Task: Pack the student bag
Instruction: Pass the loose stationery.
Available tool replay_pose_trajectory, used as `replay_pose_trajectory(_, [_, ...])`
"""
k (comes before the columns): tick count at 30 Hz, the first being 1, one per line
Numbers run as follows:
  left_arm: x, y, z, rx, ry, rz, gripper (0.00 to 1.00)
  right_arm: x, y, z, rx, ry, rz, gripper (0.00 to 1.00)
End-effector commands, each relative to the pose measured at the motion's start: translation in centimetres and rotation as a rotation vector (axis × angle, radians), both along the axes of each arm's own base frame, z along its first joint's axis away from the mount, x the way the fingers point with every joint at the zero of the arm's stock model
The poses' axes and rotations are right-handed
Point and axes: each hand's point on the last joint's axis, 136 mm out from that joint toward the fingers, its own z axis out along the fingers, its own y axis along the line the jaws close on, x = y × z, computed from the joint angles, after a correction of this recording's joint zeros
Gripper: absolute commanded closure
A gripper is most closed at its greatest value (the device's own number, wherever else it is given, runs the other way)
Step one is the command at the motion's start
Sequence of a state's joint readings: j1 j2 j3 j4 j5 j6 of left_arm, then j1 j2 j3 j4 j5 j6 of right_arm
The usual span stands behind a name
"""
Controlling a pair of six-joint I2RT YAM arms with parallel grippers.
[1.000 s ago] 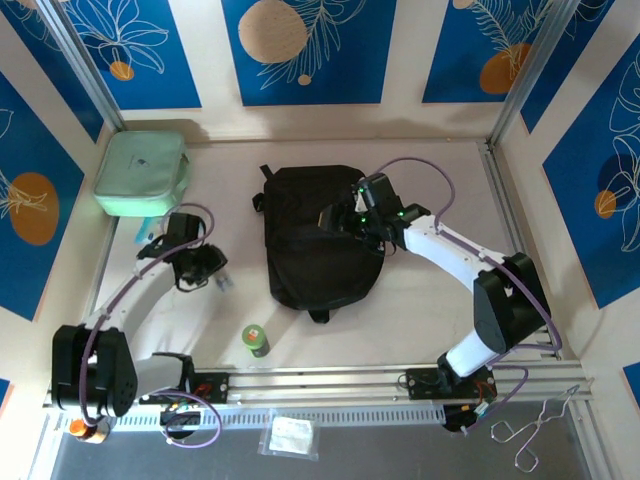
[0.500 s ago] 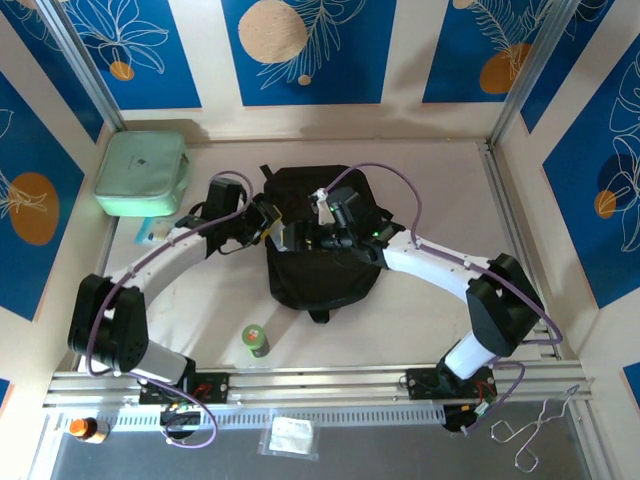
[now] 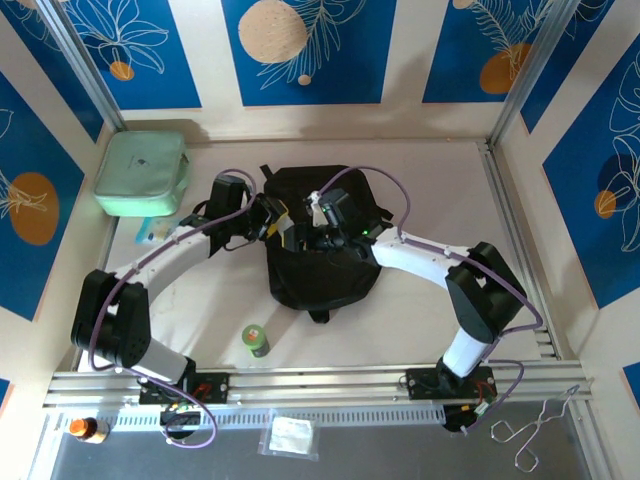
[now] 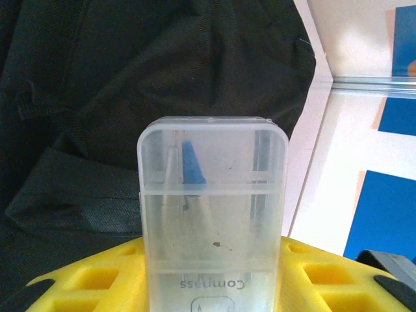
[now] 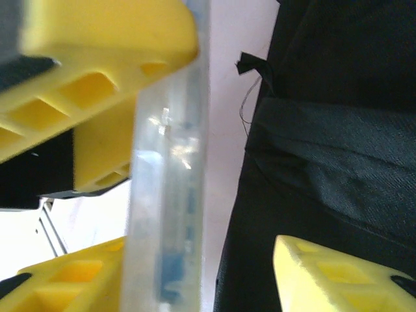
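From above, the student bag (image 3: 320, 275) lies mid-way across the bench (image 3: 430, 170), both arms meeting over its far left part. Left wrist: the left gripper (image 4: 211, 283) clamps a clear compass case (image 4: 212, 208) over the bag. Right wrist: the right gripper (image 5: 208, 276) stands spread around that case, unclenched.

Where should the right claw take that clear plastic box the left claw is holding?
Probably grip the clear box by its free rounded end, pinching the broad flat faces, coming from opposite the left claw. It is thin and flat, and its labelled end is clamped.
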State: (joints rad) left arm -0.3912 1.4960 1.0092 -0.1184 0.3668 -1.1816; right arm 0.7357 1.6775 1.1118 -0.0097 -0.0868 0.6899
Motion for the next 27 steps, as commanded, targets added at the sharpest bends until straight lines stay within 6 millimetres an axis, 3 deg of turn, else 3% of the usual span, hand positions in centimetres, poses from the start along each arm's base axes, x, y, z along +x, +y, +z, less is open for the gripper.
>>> replay_pose_trajectory(1, [0.2,-1.0,0.6,-0.031,-0.006,-0.021,0.57,0.9,0.5,1.4,0.027,-0.019,0.000,0.50])
replay_pose_trajectory(3, [0.2,-1.0,0.6,-0.032,-0.007,-0.023,0.56,1.1,0.3,1.3,0.029,-0.012,-0.008,0.53])
replay_pose_trajectory(7, [0.2,-0.8,0.6,-0.029,-0.014,-0.012,0.53,1.5,0.0,1.2,0.023,0.004,-0.028,0.76])
replay_pose_trajectory(9, [0.3,-0.5,0.8,-0.018,-0.032,-0.007,0.45,1.6,-0.4,1.0,0.010,0.007,-0.040,0.86])
replay_pose_trajectory(13, [0.8,1.5,1.0,0.079,-0.088,0.010,0.30,1.2,-2.0,0.7,-0.011,0.011,-0.060,0.90])
replay_pose_trajectory(17, [0.9,4.3,-0.3,0.280,-0.153,-0.013,0.21,0.7,-5.2,0.2,-0.048,0.025,-0.116,0.91])
replay_pose_trajectory(19, [0.7,4.6,-1.5,0.346,-0.158,-0.066,0.20,0.4,-7.2,-0.1,-0.070,0.039,-0.159,0.91])
replay_pose_trajectory(27, [-0.6,0.3,-5.4,0.343,-0.140,-0.343,0.24,-0.8,-16.0,-1.7,-0.159,0.110,-0.369,0.91])
